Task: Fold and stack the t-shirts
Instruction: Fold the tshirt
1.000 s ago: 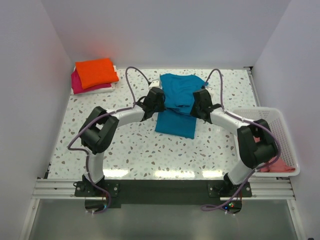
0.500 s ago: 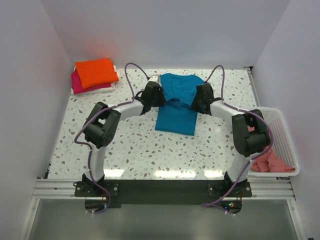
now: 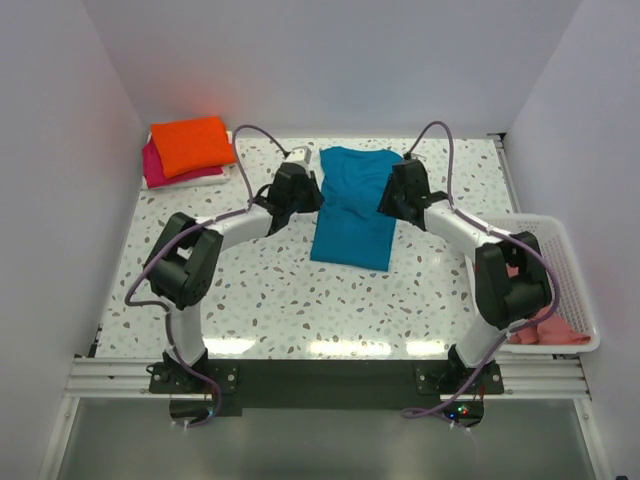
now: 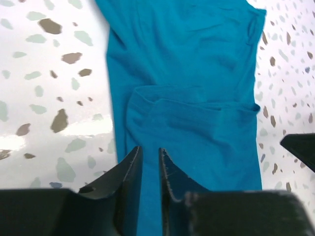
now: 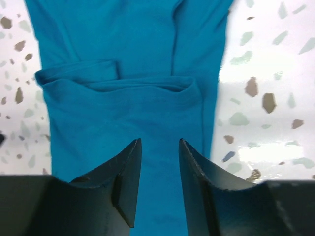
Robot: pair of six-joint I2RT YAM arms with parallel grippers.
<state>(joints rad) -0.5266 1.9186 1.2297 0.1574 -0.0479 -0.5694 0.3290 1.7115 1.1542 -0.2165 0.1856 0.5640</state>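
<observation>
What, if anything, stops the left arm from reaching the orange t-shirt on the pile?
Probably nothing, so yes. The left gripper is open and empty at the edge of the teal t-shirt, and only bare table lies between it and the orange t-shirt.

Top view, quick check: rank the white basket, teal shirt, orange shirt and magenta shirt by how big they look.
1. white basket
2. teal shirt, lying lengthwise between the arms
3. orange shirt, folded
4. magenta shirt: only an edge shows under the orange one, so its real size is unsure
</observation>
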